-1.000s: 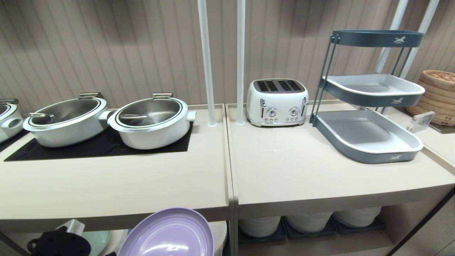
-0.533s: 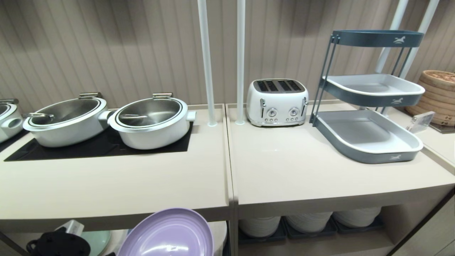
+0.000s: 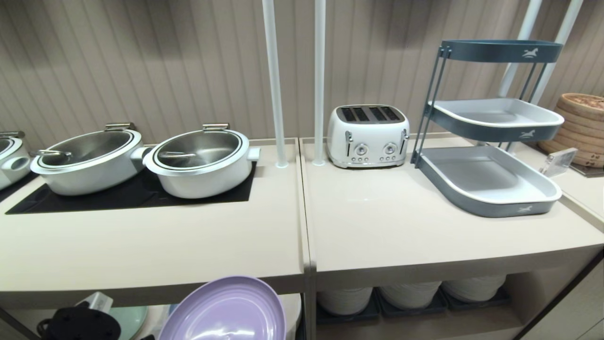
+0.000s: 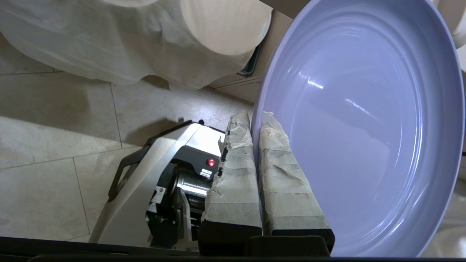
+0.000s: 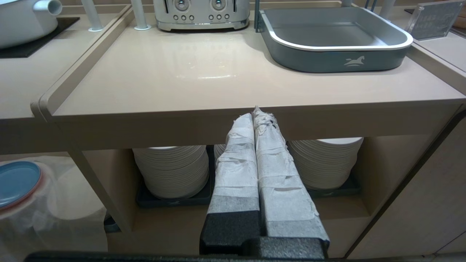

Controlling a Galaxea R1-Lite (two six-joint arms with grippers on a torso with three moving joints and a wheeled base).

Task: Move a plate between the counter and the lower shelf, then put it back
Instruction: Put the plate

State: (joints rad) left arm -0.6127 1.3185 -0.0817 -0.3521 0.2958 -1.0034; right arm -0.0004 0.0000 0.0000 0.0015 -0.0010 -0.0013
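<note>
Edgewise, left claw (image 4: 255, 120) pinches glossy round plate (image 4: 364, 120).

No readable words or numbers appeared anywhere; the tiered tray stand (image 3: 490, 141) bore only a white horse emblem; the clear sign holder (image 5: 431, 20) held print too small to read.

Ribbed beige wall panelling (image 3: 141, 61) runs behind the worktops. Two white poles (image 3: 295, 80) rise w/ a white toaster (image 3: 368, 135) just beside them. Grey three-tier tray rack (image 3: 490, 127) stands at right. Floor (image 4: 54, 145) is large pale tiles, w/ soft overhead light.
</note>
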